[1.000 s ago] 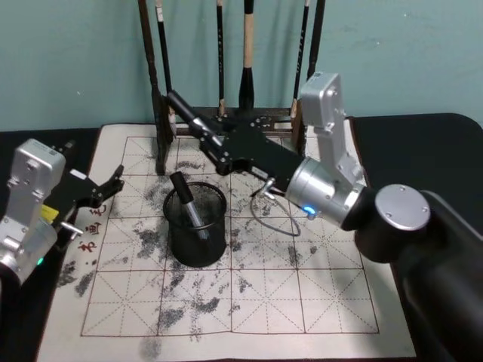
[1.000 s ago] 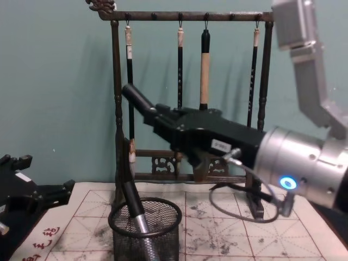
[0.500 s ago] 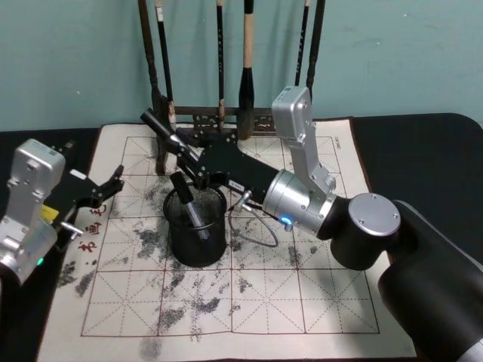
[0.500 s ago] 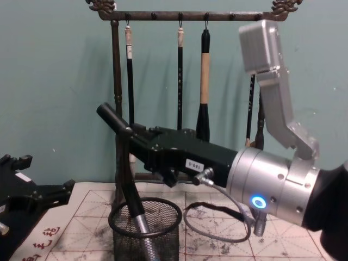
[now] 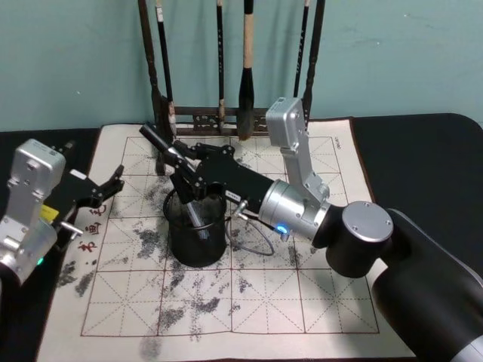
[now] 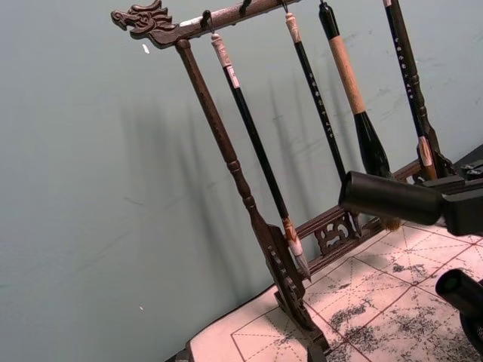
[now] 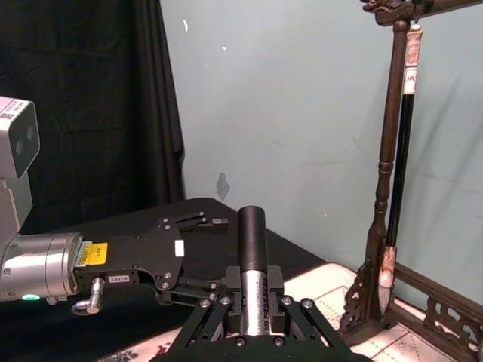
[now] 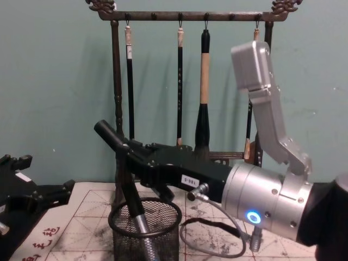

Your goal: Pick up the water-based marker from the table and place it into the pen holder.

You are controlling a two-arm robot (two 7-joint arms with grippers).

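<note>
Item: right gripper (image 5: 181, 157), black two-finger claw, pressed together on the marker (image 5: 155, 138), a black and silver cylindrical water-based pen. The barrel is clamped between the jaws, and its free end sticks out up and toward the robot's left.

Change noted: over the last second the right gripper has swung from up by the rack, down and to the robot's left. It now hangs just above the rear rim of the pen holder (image 5: 192, 241), a small black wire-mesh cup with a thick round rim. The marker has tilted with it and has not been let go.

Contents of holder: second pen (image 5: 190, 204), black with a silver lower barrel, leaning inside.

Surroundings: the pen holder stands on the mat (image 5: 302, 302), whitish felt with a red grid and grey ink smudges, laid over the dark table (image 5: 423, 143). Behind it stands the brush rack (image 8: 185, 16), dark carved wood hung with brushes.

Left gripper (image 5: 106, 187): parked at the mat's left edge, well apart.

Assessment: the approach is nearly done. Lowering the barrel into the cup and releasing remain. The second pen may crowd the entry.
</note>
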